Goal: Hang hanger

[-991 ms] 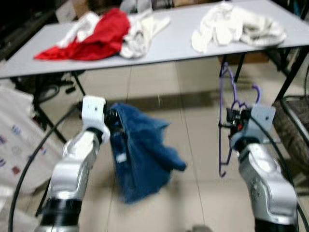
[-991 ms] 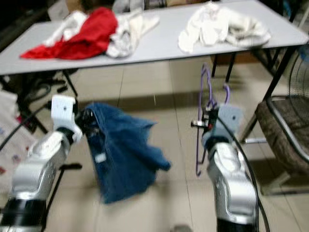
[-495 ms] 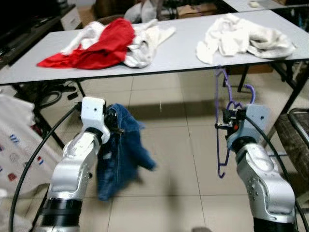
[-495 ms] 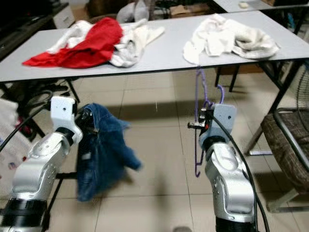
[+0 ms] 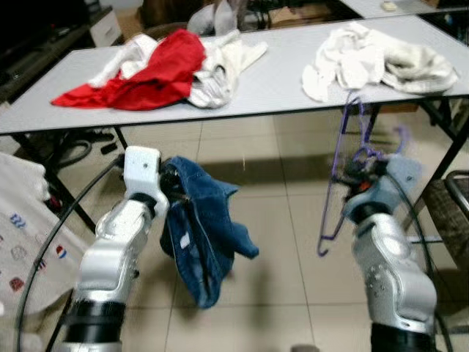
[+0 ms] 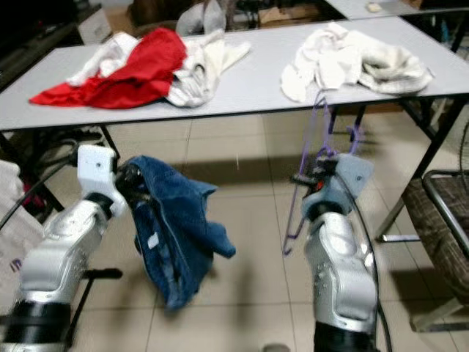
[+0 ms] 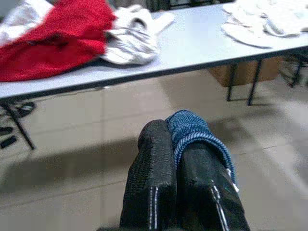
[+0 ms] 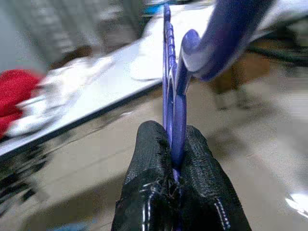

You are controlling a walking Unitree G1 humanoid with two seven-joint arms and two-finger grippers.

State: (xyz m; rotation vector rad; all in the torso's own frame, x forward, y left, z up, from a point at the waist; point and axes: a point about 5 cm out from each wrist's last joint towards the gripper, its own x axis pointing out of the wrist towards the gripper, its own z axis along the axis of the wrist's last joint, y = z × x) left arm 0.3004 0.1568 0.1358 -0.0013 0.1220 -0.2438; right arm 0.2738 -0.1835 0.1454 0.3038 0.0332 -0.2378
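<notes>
A purple plastic hanger (image 5: 338, 176) hangs tilted in front of the table edge, with my right gripper (image 5: 357, 170) shut on it near its hook. The right wrist view shows the black fingers (image 8: 154, 159) pinching the purple hanger (image 8: 173, 96). My left gripper (image 5: 173, 185) is shut on a blue denim garment (image 5: 205, 235) that dangles above the tiled floor. In the left wrist view, a fold of the blue garment (image 7: 192, 132) is clamped between the fingers (image 7: 154, 168).
A long grey table (image 5: 278, 70) stands ahead, carrying a red and white clothes pile (image 5: 157, 62) and a white clothes heap (image 5: 377, 62). A chair (image 6: 440, 220) sits at the right. A printed white bag (image 5: 22, 220) lies at the left. Black cables trail under the table.
The hanger has tilted, its lower end swinging left as the right gripper turned. The blue garment swung and spread out to the right. The camera shifted slightly.
</notes>
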